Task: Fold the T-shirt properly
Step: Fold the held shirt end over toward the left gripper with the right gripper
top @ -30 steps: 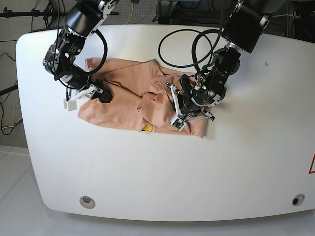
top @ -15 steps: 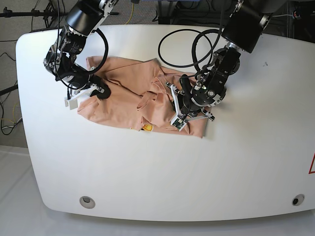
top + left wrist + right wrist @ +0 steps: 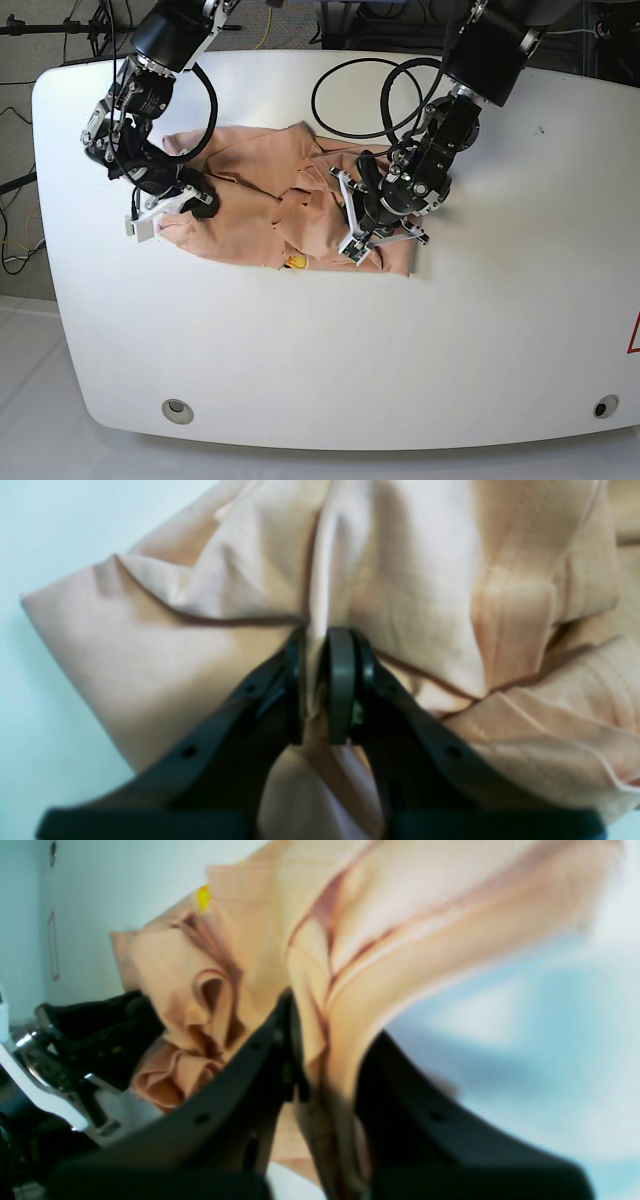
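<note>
Both the left tool [image 3: 316, 685] and the right tool [image 3: 327, 1060] grasp the T-shirt [image 3: 240, 225], at its three and nine o'clock.

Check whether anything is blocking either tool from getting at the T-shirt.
Nothing visible stands between them: the left tool pinches a ridge of the T-shirt, and the right tool has a gathered fold of it between its fingers.
</note>
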You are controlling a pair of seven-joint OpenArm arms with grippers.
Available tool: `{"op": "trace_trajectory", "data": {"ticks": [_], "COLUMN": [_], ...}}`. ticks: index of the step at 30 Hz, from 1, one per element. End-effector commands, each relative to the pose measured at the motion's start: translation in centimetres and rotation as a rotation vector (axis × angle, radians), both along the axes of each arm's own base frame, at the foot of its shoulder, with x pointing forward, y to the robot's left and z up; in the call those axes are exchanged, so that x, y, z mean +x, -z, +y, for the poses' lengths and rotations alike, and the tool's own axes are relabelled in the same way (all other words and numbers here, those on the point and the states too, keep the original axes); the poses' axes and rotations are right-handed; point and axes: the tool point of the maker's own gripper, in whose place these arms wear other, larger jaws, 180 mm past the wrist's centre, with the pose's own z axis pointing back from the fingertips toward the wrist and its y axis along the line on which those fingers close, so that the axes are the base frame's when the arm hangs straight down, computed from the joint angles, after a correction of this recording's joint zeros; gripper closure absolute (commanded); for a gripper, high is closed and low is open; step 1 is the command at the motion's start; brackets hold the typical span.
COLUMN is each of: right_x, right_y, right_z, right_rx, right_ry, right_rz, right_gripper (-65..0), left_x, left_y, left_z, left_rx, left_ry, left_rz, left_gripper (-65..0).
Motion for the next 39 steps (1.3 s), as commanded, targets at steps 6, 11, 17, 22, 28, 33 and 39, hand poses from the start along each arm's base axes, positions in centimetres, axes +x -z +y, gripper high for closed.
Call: {"op": "trace_trajectory", "data": {"ticks": [6, 11, 17, 22, 28, 33, 39], "right_x": [2.1, 2.0, 2.1, 2.2, 2.2, 2.3, 2.2], "right_y": [-3.6, -3.8, -5.0, -6.2, -6.3, -6.3, -6.1], "right_z": [3.0, 4.5, 5.3, 7.3, 9.1, 9.3, 9.1], "right_rx": [0.025, 0.061, 0.053, 0.044, 0.061, 0.064, 0.058], "right_ry": [-0.024, -0.042, -0.075, -0.137, -0.171, -0.174, -0.173], "right_rz": [-0.105, -0.083, -0.101, -0.130, -0.115, -0.115, -0.111], "right_gripper": [0.0, 0.0, 0.0, 0.0, 0.0, 0.0, 0.0], "left_x": [-0.4, -0.4, -0.4, -0.3, -0.2, 0.0, 0.8], "left_y": [-0.3, -0.4, -0.3, -0.5, -0.7, -0.8, -2.0], "left_z": [-1.7, -1.8, -1.7, -1.7, -1.8, -1.8, -2.1], "left_rx": [-0.028, -0.029, -0.028, -0.028, -0.032, -0.032, -0.043], "left_ry": [0.015, 0.015, 0.015, 0.016, 0.015, 0.015, 0.020], "left_rz": [0.025, 0.025, 0.025, 0.021, 0.016, 0.011, -0.021], "left_gripper": [-4.9, -4.9, -4.9, -4.9, -4.9, -4.9, -4.9]}}
